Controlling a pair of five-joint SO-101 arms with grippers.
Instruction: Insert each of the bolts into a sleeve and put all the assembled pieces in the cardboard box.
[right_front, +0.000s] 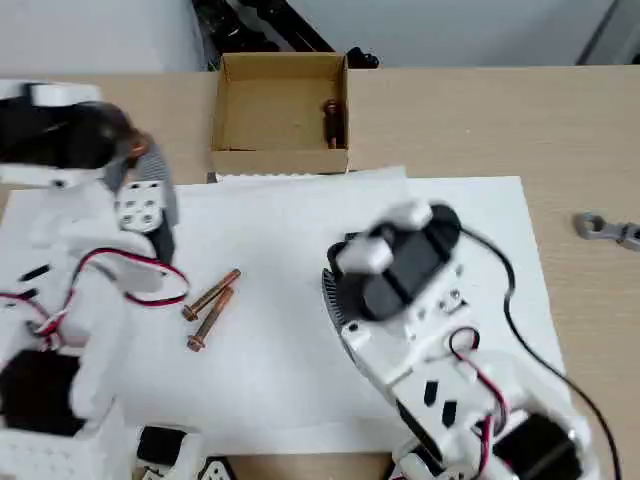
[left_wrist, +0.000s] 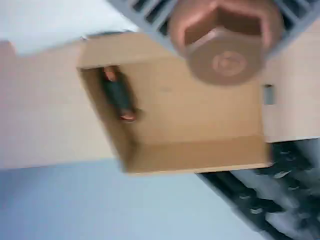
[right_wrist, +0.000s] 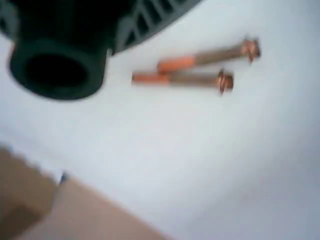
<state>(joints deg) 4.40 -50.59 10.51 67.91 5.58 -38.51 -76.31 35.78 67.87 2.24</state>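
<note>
Nearest us, the right gripper (right_wrist: 95, 35) has its fingers (right_wrist: 150, 17) closed around a black sleeve (right_wrist: 57, 70), bore open, above the white sheet (right_front: 300, 360). Two loose bolts (right_front: 212, 293) (right_front: 212, 320) lie touching each other on that sheet. Beyond them, the left gripper (left_wrist: 225, 15) clamps a third bolt (left_wrist: 225, 50) just below its head, close to the cardboard box (right_front: 280, 160) at the far side of the desk (right_front: 580, 130). One assembled piece (right_front: 332, 122) lies against the box's side wall. We judge the step in hand to be mating the held bolt with the held sleeve. The next move calls for bringing the two together, shank lined up with the bore, then pushing through. We count four bolts, two sleeves and one box. A metal tool (right_front: 603, 229) lies well apart on the desk.
</note>
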